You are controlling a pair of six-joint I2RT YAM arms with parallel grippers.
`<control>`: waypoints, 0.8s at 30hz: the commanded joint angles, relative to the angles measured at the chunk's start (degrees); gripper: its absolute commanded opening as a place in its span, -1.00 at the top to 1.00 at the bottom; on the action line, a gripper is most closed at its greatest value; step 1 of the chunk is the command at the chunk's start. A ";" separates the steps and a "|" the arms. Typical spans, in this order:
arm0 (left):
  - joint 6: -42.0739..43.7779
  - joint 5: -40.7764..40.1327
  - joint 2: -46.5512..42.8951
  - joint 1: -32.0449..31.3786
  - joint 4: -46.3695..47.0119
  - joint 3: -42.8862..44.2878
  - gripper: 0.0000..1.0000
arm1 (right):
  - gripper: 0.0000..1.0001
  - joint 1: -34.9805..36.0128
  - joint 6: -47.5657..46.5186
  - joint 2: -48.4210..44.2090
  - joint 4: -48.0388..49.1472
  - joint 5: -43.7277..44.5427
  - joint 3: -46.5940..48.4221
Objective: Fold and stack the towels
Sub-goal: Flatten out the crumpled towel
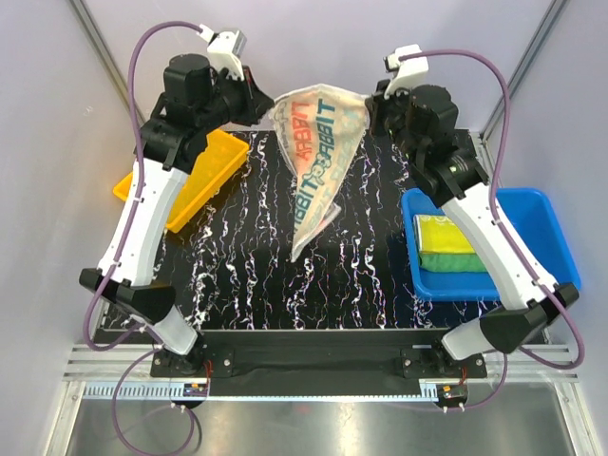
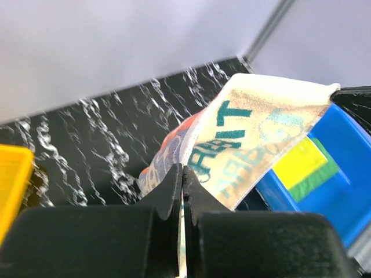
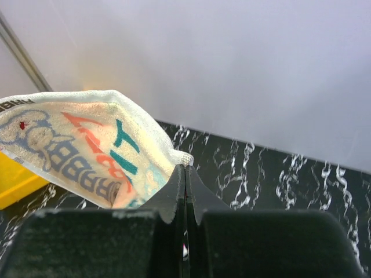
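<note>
We hold the printed towel (image 1: 318, 157) stretched between both claws.
Our left gripper (image 1: 264, 106) clenches one top corner at eleven o'clock and our right gripper (image 1: 372, 112) clenches the other at one. The cloth tapers down toward the table (image 1: 237, 266) centre. The yellow towel (image 1: 440, 233) lies on the green towel (image 1: 456, 262) at three.

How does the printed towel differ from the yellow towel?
The printed towel hangs unfolded, pinched at two corners by the left gripper and right gripper; the yellow towel lies folded. The yellow towel rests on the green towel in the blue bin; the printed towel is outside it. The printed towel bears teal and red-orange letters; the yellow towel shows none. Both are cloths.
</note>
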 commanded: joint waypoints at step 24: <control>5.27 7.94 -22.41 -10.99 -10.85 -7.35 1.00 | 1.00 -1.56 5.84 -28.06 -1.04 -32.26 -16.65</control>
